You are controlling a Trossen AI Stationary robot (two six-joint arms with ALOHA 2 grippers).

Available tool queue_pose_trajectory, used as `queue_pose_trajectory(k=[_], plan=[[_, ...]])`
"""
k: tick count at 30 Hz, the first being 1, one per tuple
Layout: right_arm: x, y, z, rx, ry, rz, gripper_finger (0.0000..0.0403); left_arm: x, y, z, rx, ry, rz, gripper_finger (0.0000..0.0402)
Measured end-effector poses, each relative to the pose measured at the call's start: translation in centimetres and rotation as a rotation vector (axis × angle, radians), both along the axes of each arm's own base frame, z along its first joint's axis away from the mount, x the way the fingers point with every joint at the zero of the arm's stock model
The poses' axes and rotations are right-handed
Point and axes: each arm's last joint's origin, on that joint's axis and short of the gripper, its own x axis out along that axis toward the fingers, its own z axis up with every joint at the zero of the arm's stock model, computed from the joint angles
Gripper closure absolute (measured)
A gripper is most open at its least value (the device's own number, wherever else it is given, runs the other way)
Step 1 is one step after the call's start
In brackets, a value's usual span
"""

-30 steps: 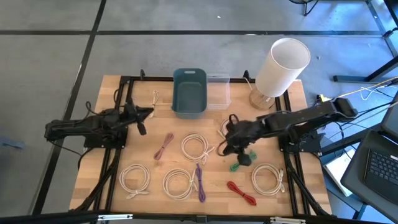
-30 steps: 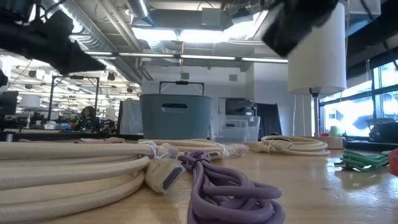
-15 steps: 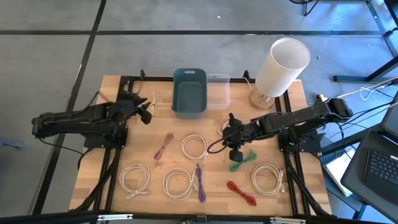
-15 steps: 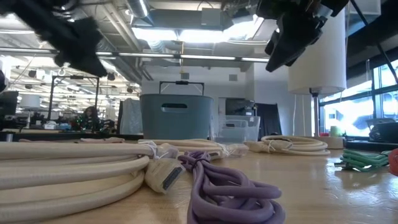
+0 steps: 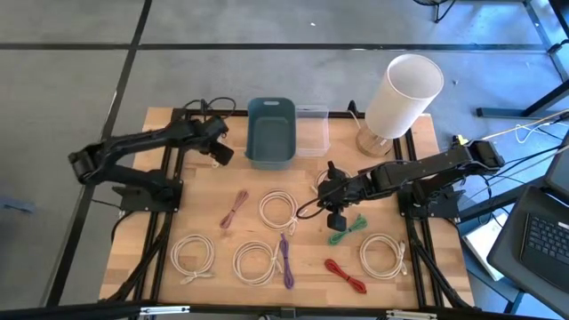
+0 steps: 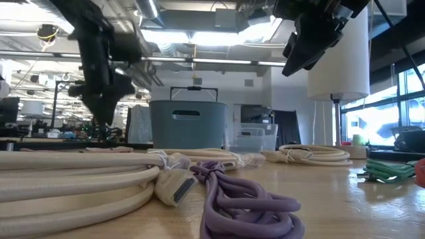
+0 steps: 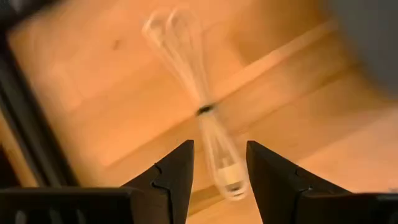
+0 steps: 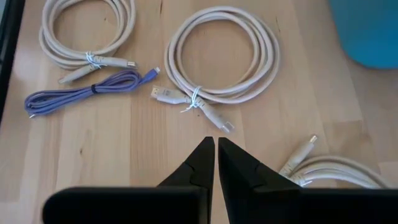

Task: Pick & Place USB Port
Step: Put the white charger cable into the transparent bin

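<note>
Your left gripper point(image 7: 217, 163) hovers with jaws released over the small white cable point(image 7: 199, 112) lying beside the blue bin point(image 5: 270, 132), lined up to grasp it. Your right gripper point(image 8: 216, 146) waits mid-bench, jaws clenched, empty.

A tall white cylindrical lamp point(image 5: 404, 96) stood at the wooden counter's point(image 5: 391, 289) one o'clock corner; an open laptop point(image 5: 539, 233) sat at three o'clock.
</note>
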Motion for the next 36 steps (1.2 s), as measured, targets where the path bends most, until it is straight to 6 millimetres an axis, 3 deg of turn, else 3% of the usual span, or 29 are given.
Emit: queue_pose_trajectory(k=[5,13,24,27,31,36], plan=[[-0.1,0.1,0.0,0.015,0.007,-0.020,0.0377,-0.2,2.1,-2.3,-0.077,0.053,0.063,0.0260],[-0.1,0.6,0.0,-0.008,-0.009,-0.022,0.0377,1.0,4.2,-4.8,-0.148,-0.054,0.023,0.0260],[-0.1,1.2,0.1,-0.019,-0.036,-0.014,0.0377,0.6,5.3,-6.1,-0.142,0.004,0.043,0.0261],[0.0,1.1,0.2,-0.043,-0.044,-0.029,0.0377,0.7,5.3,-6.1,-0.134,0.019,-0.015,0.0286],[0.0,1.1,0.2,-0.043,-0.047,-0.030,0.0377,0.7,5.2,-6.1,-0.128,0.043,-0.079,0.0378],[0.0,1.1,0.2,-0.040,-0.046,-0.033,0.0377,0.0,4.8,-4.7,-0.077,0.072,-0.120,0.0394]])
